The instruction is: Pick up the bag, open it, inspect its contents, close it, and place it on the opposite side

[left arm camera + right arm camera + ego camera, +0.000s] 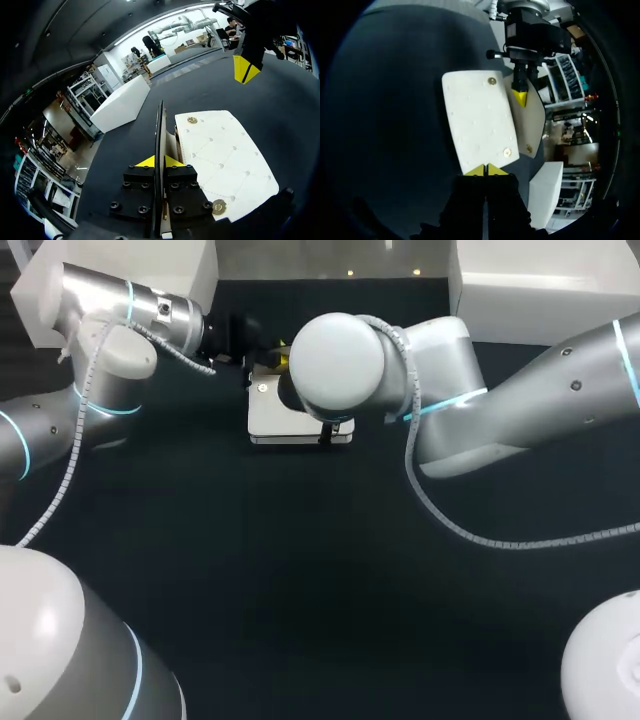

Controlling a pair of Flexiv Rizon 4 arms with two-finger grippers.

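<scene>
White quilted bag (290, 425) with gold snaps, held up over the dark worktop (300, 580), in the upper middle of the overhead frame. My left tool (159, 161) is clamped on one of the bag's pale panels. My right tool (485, 170), tips together and gripping nothing, sits at the bag's opposite end, facing the left tool.
</scene>
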